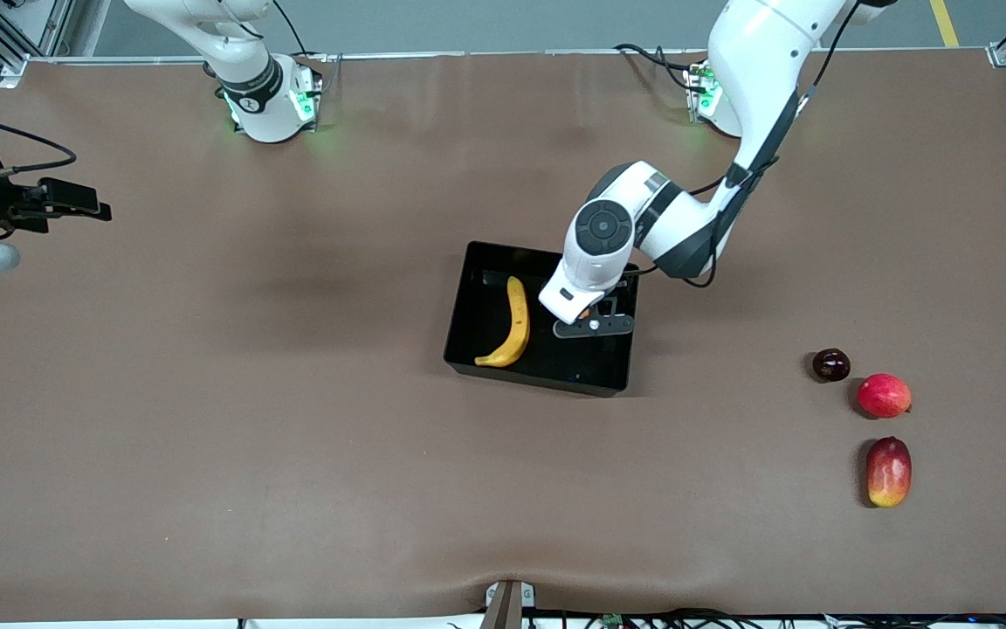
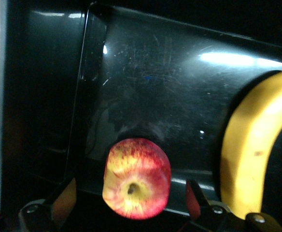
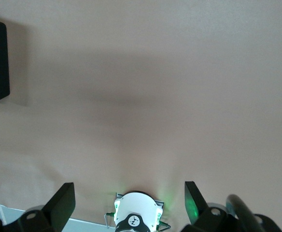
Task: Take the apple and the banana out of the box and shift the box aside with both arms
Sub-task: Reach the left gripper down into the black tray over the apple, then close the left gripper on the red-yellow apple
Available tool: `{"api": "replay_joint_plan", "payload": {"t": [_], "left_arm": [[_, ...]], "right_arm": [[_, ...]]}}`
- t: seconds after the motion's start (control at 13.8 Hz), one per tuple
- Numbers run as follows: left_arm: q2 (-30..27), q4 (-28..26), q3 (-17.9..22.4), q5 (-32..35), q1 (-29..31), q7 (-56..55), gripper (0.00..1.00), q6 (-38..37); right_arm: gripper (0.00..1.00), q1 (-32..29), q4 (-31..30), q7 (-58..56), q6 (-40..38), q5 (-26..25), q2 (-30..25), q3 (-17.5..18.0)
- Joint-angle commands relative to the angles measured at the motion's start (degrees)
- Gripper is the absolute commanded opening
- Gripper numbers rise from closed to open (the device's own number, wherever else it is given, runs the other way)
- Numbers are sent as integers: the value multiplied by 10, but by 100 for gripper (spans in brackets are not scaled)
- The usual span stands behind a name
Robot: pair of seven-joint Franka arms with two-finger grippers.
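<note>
Brown table point(image 1: 293, 437), unlabelled box point(image 1: 468, 301): banana point(image 1: 513, 325), apple point(image 2: 136, 178) between spread left pincer point(image 2: 131, 200); right pincer point(image 3: 130, 203) spread.

**Glossy black plastic against matt brown cloth**

The box point(image 1: 468, 336) looks like hard black plastic, glossy enough to throw back bright streaks of light, its floor point(image 2: 179, 87) finely scratched and scuffed. Inside the box, the banana point(image 1: 513, 325) has a smooth, dull yellow skin with a small brown fleck, and the apple point(image 2: 137, 178) a smooth, faintly shiny red skin streaked with yellow. Under the box, the table point(image 1: 206, 419) is covered in a matt brown cloth-like sheet with soft ripples. Over the box, the left arm's shell point(image 1: 643, 210) is smooth white glossy plastic with dark grey joints.
</note>
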Motion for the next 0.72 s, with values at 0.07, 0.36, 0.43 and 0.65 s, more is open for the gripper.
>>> {"api": "replay_joint_plan", "payload": {"t": [0.07,0.36,0.43,0.65], "left_arm": [[31,2,2,18,-7,-27,92,30],[33,3,1,20,-6,-17,17,29],[31,4,1,20,-7,-14,1,25],[3,16,1,20,1,17,0,9]], "right_arm": [[100,-8,13,-1,-7,7,4,4],[100,-8,12,-1,-7,7,4,4],[100,-6,12,-2,-7,7,4,4],[100,-6,11,-1,-7,7,4,4]]}}
